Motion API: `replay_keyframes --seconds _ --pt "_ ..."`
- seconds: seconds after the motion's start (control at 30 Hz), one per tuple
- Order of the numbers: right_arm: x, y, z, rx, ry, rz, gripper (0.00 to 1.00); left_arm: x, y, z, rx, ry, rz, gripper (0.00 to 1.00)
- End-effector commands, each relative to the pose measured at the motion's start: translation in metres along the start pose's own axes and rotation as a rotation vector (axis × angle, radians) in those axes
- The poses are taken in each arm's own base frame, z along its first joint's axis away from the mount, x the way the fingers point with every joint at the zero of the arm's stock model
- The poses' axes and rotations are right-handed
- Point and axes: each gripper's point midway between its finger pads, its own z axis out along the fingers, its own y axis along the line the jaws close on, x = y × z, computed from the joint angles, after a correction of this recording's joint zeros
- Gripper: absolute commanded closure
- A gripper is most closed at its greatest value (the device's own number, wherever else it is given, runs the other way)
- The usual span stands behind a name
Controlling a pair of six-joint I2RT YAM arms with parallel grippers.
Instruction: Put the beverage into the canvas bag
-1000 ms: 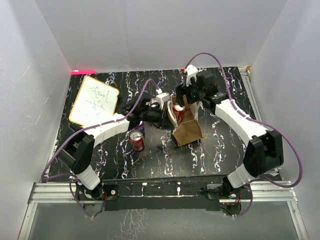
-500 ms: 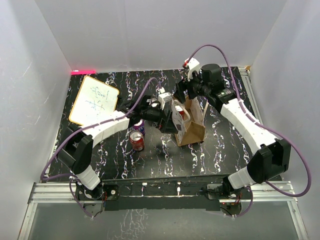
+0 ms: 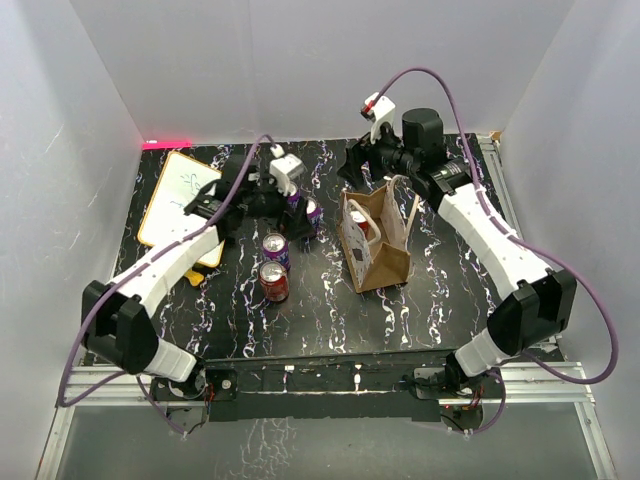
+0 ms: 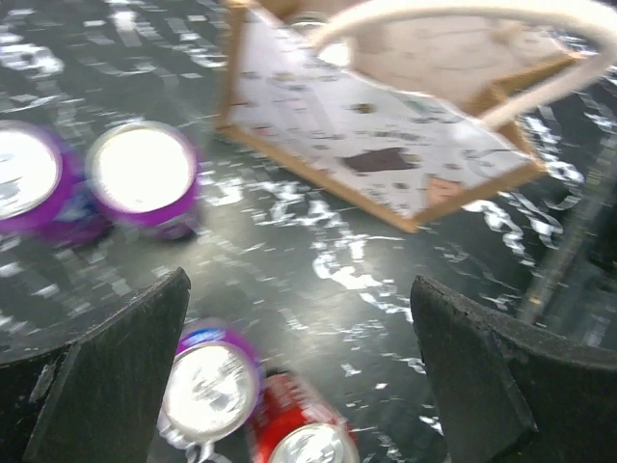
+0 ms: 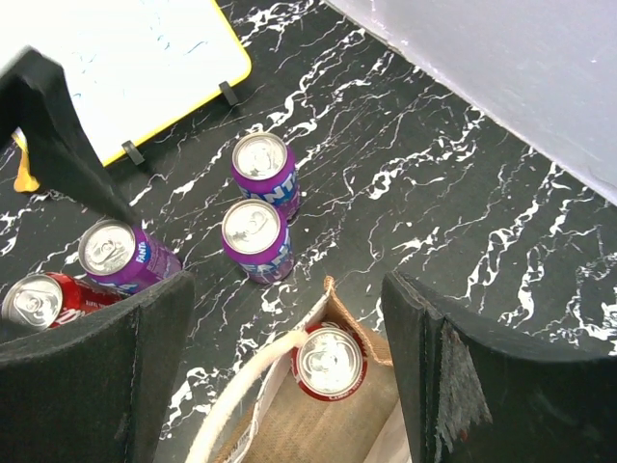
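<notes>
White "Fanta" lettering runs down the side of the leftmost purple can (image 5: 123, 258) and the middle purple can (image 5: 256, 243). The whiteboard (image 5: 125, 58) has blue scribbles I can't read. The print on the canvas bag (image 4: 366, 145) is too blurred.

top: overhead, far | 2 wrists: close, downward | shared: canvas bag (image 3: 380, 262)

The mouth of the canvas bag (image 3: 381, 263) lies open from above, a red can (image 5: 330, 363) in one corner; loose cans (image 3: 274, 281) stand to its left.
</notes>
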Motion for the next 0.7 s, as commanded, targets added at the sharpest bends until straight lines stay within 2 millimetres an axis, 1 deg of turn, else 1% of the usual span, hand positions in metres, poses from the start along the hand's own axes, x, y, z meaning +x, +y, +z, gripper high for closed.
replay_keyframes --seconds 0.0,0.07,0.1,0.17,0.3,0.43,0.53,0.67 --pt "-0.025 0.011 0.006 -0.037 -0.065 -0.019 0.20 -0.006 0.045 -0.044 -0.274 0.008 0.073 0.03" --pt "-0.022 0.014 0.008 -0.046 -0.058 -0.027 0.20 0.004 0.051 -0.050 -0.307 0.036 0.084 0.03" --pt "-0.021 0.017 0.010 -0.059 -0.053 -0.038 0.20 0.003 0.050 -0.058 -0.322 0.024 0.092 0.03" --pt "-0.014 0.024 0.017 -0.083 -0.029 -0.055 0.19 0.007 0.057 -0.068 -0.352 0.011 0.063 0.03" --pt "0.009 0.038 0.041 -0.115 0.057 -0.078 0.20 0.015 0.075 -0.087 -0.420 -0.016 -0.015 0.03" --pt "0.026 0.048 0.062 -0.111 0.118 -0.103 0.19 0.019 0.089 -0.103 -0.472 -0.039 -0.069 0.03" --pt "0.033 0.050 0.071 -0.091 0.137 -0.112 0.19 0.023 0.089 -0.105 -0.458 -0.047 -0.091 0.03" --pt "0.034 0.047 0.074 -0.063 0.134 -0.089 0.19 0.034 0.091 -0.092 -0.423 -0.032 -0.131 0.03"
